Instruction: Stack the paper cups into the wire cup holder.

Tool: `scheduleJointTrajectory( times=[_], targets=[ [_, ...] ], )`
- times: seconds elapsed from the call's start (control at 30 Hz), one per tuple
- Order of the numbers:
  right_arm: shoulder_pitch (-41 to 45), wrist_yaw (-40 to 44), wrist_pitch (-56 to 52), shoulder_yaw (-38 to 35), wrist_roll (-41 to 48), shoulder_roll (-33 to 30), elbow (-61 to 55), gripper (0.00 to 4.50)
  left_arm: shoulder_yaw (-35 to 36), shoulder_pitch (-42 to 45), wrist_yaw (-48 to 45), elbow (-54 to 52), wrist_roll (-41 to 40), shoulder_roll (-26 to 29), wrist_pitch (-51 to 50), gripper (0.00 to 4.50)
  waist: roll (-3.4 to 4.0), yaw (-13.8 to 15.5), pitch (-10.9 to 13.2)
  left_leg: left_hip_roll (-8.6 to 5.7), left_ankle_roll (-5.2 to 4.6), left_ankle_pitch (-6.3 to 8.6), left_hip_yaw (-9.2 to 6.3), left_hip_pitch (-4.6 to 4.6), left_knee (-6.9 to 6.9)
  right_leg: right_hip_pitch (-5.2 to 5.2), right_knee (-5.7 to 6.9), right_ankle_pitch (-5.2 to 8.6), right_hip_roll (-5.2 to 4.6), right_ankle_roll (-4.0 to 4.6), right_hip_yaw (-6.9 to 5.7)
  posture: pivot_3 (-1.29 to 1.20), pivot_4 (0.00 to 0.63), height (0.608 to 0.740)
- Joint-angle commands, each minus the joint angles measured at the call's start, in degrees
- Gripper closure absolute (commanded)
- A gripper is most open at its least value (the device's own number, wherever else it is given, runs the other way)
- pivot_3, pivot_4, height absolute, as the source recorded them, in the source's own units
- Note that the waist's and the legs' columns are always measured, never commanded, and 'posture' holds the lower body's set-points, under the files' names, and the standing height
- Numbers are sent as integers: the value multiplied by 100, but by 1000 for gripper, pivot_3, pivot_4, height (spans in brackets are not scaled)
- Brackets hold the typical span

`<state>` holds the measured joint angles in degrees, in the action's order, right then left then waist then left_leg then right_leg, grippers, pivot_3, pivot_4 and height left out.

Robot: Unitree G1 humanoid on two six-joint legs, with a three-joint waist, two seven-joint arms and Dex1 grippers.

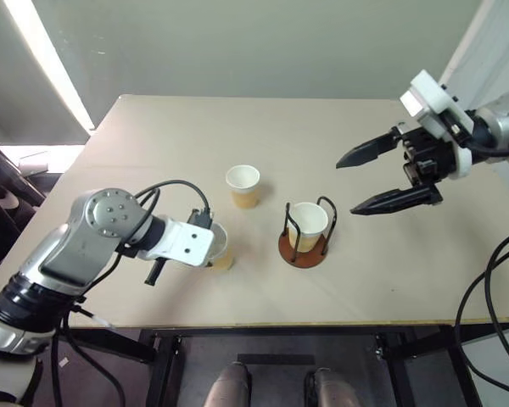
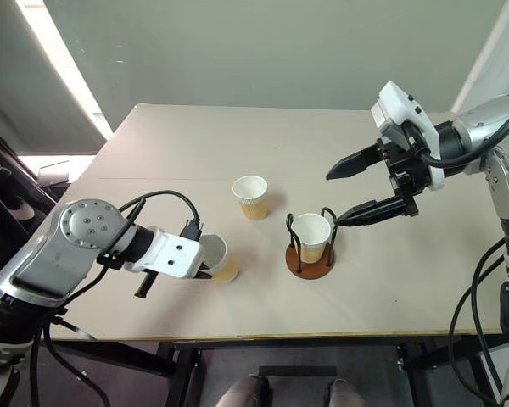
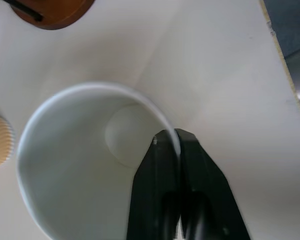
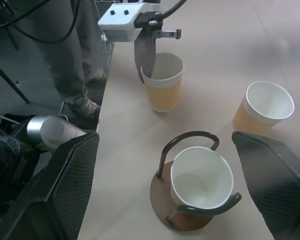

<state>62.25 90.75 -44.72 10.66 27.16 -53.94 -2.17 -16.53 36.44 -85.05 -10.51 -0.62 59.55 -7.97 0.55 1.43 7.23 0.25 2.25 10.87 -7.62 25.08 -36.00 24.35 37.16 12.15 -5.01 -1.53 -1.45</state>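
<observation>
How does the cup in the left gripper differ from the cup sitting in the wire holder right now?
The cup at the left gripper stands on the bare table; the cup in the holder sits on the wire cup holder, between its black loops.
The first cup has its rim pinched, one finger inside and one outside; the holder's cup is untouched, with the open right gripper raised beside it.
Both are upright, tan outside and white inside.

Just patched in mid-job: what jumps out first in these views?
The left hand is pinched shut on the rim of a paper cup near the table's front edge. Beside it, the wire cup holder already has one cup seated inside its loops. The right hand hovers open above and beside the holder, and a third cup stands alone farther back.
</observation>
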Motion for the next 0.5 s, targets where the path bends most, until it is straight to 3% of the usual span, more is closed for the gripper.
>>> scheduleJointTrajectory(
  times=[0.03, 0.3, 0.5],
  targets=[
    [-75, -62, 91, -166, 88, 13, -175, 63, 147, 433, -169, 27, -215, -72, -169, 4430, 0, 1, 0, 0, 0, 0, 0, 0, -1, -1, 0, -1, 0, -1, 0, 0, 150, 740],
    [-253, -116, 203, -173, 17, -23, -88, 63, 219, 2190, -708, 690, -1073, -618, -1347, 4430, -1, 19, 0, -2, -4, -1, 1, 7, -7, -4, -5, -9, -2, -15, -1, 0, 150, 740],
    [-428, -269, 300, -206, -73, -63, -3, 63, -144, 3540, -745, 1872, -1255, -1084, -1203, 4430, -1, 27, 1, -6, -17, 3, 5, 10, -10, -9, -23, -20, -7, -35, 2, 0, 150, 740]
  ],
)
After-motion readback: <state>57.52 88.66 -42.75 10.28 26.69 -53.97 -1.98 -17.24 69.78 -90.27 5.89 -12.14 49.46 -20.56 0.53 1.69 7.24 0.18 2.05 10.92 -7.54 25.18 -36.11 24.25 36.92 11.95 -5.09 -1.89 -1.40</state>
